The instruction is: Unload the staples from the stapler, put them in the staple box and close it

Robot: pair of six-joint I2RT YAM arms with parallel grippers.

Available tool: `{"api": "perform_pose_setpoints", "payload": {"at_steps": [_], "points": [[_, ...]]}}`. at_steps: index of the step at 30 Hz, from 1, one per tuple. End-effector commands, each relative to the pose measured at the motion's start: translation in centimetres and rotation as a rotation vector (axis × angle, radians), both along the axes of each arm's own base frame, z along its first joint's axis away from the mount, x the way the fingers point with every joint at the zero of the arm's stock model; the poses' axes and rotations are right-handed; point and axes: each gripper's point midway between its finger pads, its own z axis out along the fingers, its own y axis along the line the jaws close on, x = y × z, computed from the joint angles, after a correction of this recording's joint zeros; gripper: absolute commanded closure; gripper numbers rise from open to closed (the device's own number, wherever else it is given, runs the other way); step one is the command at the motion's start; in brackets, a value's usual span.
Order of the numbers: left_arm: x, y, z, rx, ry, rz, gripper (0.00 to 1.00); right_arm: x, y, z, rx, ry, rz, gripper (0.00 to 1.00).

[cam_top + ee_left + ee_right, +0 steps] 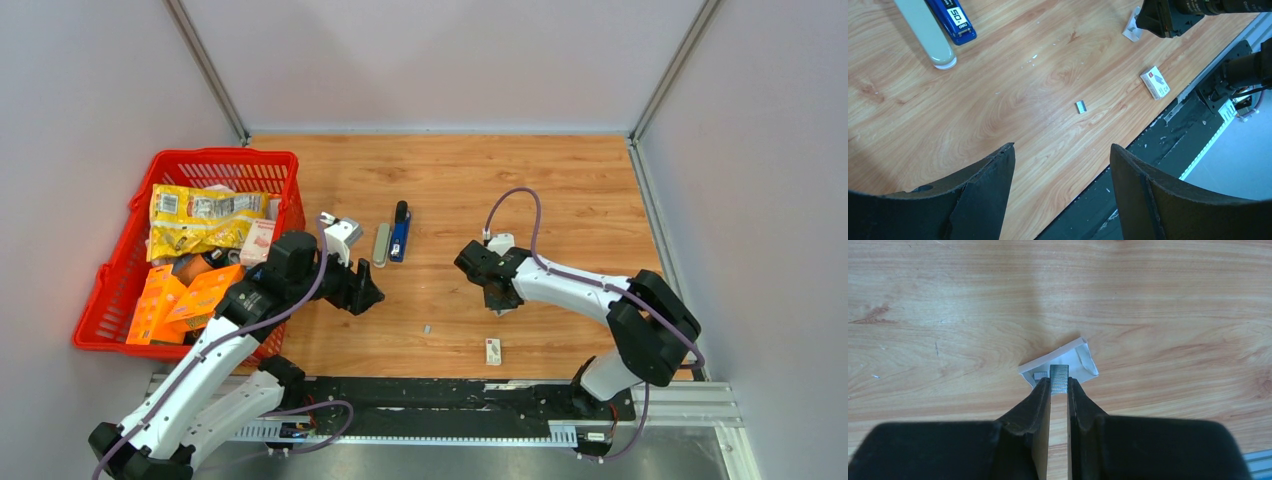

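The right claw (pixel 1059 385) is closed on a strip of staples (pixel 1059 372), pinched flat between its fingers (pixel 1043 395). The strip's long axis runs straight out along the fingers, toward the top of the right wrist view. Right at the tips lies a small white paper tray (pixel 1083 360) with a grey scrap (pixel 1039 375) in it. Whether the strip touches the paper I cannot tell. Setting it down looks like a short drop, with bare wood all round.

The left claw (pixel 1062 150) hangs wide open and empty, well apart at centre-left of the overhead view. A loose bit of staples (pixel 1081 106) lies just ahead of it, nearer this arm. A white packet (pixel 1155 82) sits close to the table's near edge. The blue stapler (pixel 400 232) and grey-green case (pixel 381 244) lie side by side, above centre, beside the red basket (pixel 118 262).
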Motion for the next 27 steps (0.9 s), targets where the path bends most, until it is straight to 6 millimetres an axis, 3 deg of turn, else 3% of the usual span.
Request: {"api": "perform_pose_setpoints", "payload": {"at_steps": [1,27], "points": [[0.2,-0.1,0.2,0.004,-0.028,-0.015,0.23,0.7,0.4,-0.2,0.028,-0.027,-0.028,0.85],[0.2,-0.2,0.3,0.002,-0.027,-0.017,0.23,0.8,-0.1,-1.6,0.039,-0.015,-0.104,0.82]]}}
